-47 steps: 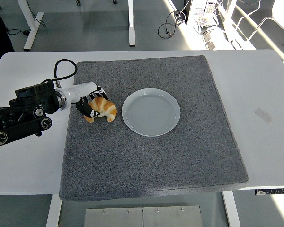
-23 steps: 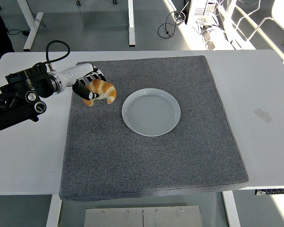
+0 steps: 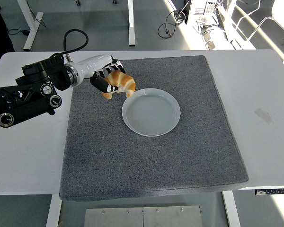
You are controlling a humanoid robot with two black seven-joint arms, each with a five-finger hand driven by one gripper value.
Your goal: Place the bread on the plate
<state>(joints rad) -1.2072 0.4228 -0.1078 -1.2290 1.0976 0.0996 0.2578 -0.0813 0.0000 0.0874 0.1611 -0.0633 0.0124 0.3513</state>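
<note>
Bread (image 3: 122, 83): golden-brown croissant, held in the left hand (image 3: 107, 79), apparently lifted above the grey mat (image 3: 151, 156), just beside the far-left rim of the plate (image 3: 151, 112). Its right end reaches the plate's rim; most of it is over the mat rather than the plate. One end points down toward the mat.

Left hand: black fingers (image 3: 100, 84) curled round the left side of the bread, pinching it; white wrist section behind the hand. The left arm (image 3: 33, 92) comes in from the tabletop's left edge and reaches rightward across the far-left part of the mat, with a black cable (image 3: 73, 37) looping above its wrist.

Plate: white, round, empty, lying flat on the mat near the mat's centre.

Mat: covers the middle of the white tabletop (image 3: 270, 94), from near its far edge to its near edge.
</note>
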